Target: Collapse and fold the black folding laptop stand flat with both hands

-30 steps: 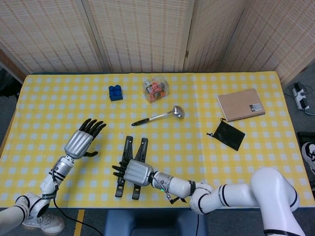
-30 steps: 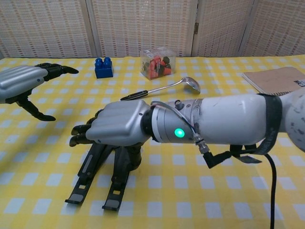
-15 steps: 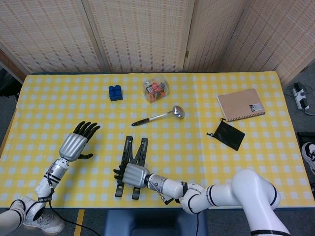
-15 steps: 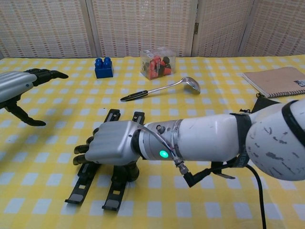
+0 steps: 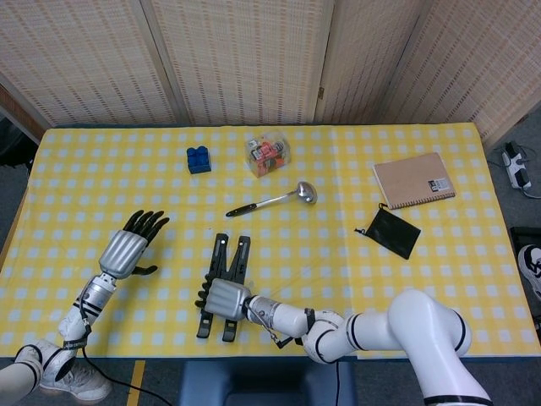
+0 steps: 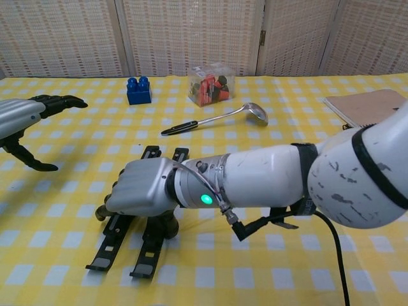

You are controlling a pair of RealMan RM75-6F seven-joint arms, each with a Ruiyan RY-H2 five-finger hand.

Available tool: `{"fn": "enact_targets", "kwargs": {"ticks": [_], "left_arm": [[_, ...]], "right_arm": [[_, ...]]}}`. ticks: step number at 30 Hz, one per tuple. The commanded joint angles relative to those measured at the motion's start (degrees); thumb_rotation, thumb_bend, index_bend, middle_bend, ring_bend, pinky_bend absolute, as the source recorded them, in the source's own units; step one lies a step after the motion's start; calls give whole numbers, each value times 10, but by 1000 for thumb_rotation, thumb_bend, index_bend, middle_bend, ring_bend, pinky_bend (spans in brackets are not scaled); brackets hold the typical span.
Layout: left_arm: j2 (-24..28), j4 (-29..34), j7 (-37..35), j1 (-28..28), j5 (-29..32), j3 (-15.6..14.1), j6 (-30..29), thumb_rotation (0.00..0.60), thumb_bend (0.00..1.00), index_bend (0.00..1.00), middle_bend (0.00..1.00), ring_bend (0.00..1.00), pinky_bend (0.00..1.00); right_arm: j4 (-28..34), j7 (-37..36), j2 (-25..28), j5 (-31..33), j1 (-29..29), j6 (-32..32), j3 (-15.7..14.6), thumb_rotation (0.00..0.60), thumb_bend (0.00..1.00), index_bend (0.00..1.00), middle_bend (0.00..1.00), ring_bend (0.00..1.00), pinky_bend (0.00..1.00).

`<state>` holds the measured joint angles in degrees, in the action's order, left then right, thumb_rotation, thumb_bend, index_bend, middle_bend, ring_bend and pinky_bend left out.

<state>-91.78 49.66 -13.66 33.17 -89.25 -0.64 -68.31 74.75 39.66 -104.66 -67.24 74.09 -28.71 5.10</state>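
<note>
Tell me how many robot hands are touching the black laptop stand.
1: the right robot hand rests on the stand; the left robot hand hovers apart, to its left.

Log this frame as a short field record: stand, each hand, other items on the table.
stand: black folding laptop stand, two arms lying side by side on the yellow checked tablecloth
right hand: right hand rests on the stand's middle, fingers curled over it
left hand: left hand open, apart from the stand
other items: blue block, clear box, ladle, notebook, black pouch
</note>
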Motion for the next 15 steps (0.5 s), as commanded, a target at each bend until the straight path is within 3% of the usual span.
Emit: {"fn": "enact_targets", "kwargs": {"ticks": [1,15], "left_arm": [[-2,-5,-2,-1,-1,-1,3,600,48,28,57,0,6],[-8,-15,-8,-1,-6,0,6,600,48,18,54,0,3]], "right_arm": [[-2,-16,4,-14,6,0,2,600,253,197,272,215,145],[-17,-81,3,-90,-7,-46,-7,600,253,366,402,316,166]]}}
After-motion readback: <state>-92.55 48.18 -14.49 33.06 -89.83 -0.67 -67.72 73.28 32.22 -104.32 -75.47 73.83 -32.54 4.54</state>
